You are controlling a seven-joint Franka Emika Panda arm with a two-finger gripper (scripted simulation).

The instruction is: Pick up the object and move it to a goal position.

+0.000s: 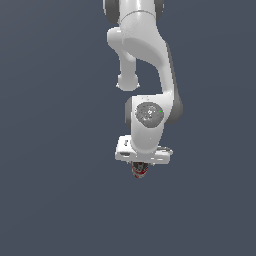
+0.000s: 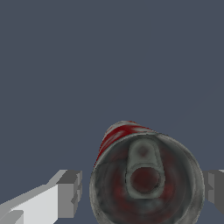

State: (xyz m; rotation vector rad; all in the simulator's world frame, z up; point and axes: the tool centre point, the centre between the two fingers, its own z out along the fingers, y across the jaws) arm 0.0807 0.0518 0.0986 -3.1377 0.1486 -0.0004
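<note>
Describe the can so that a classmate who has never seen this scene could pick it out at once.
Follow the white robot arm down to its gripper. The can peeks out beneath it, between the fingers. It is the only coloured thing here: a red-and-white label and a dark grey top with a pull tab.

Only support you've got here is a flat slate blue-grey surface (image 1: 50, 210), one even tone, matte. It runs to every border in the exterior view, and the wrist view shows the same plain surface (image 2: 65, 65). The one candidate for resting on it is the can (image 1: 140, 171), red-and-white label, grey top (image 2: 146, 179). Can't tell from either view whether its base touches the surface.
</note>
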